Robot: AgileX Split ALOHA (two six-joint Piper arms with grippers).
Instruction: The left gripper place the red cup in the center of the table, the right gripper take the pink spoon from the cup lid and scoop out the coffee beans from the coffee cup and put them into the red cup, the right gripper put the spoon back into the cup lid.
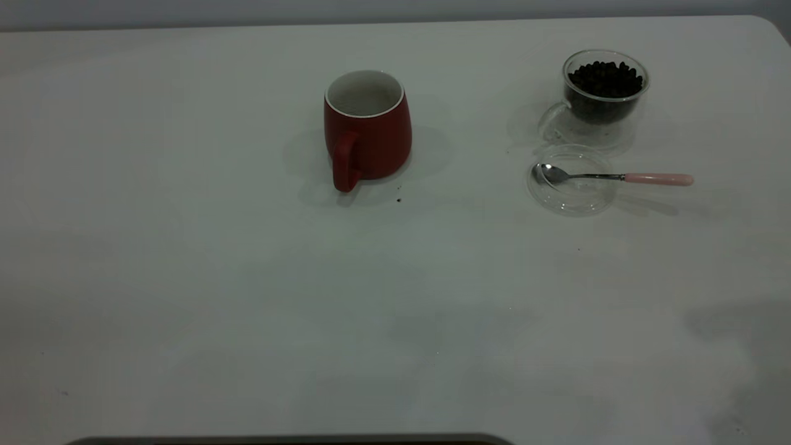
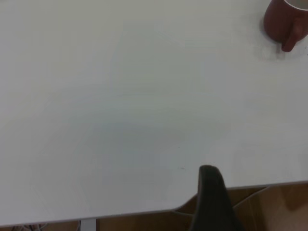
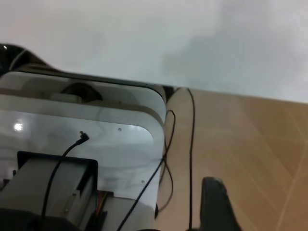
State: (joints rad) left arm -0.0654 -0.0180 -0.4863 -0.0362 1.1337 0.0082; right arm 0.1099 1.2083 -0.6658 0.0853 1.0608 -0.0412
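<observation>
The red cup (image 1: 368, 127) stands upright near the middle of the white table (image 1: 185, 278), its handle turned to the near side and its white inside showing nothing. At the far right stands the clear coffee cup (image 1: 602, 102), holding a heap of coffee beans (image 1: 605, 77). Just in front of it lies the cup lid (image 1: 573, 182). The pink spoon (image 1: 612, 177) rests with its bowl in the lid and its handle sticking out to the right. Neither arm shows in the exterior view. My left gripper (image 2: 211, 192) hangs over the table's edge, far from the red cup (image 2: 286, 21). My right gripper (image 3: 216, 202) is off the table, above the wooden floor.
A few dark specks lie beside the red cup (image 1: 398, 199). In the right wrist view a white housing (image 3: 96, 125) with black cables (image 3: 191, 144) sits beyond the table's edge. A dark strip runs along the near edge (image 1: 290, 440).
</observation>
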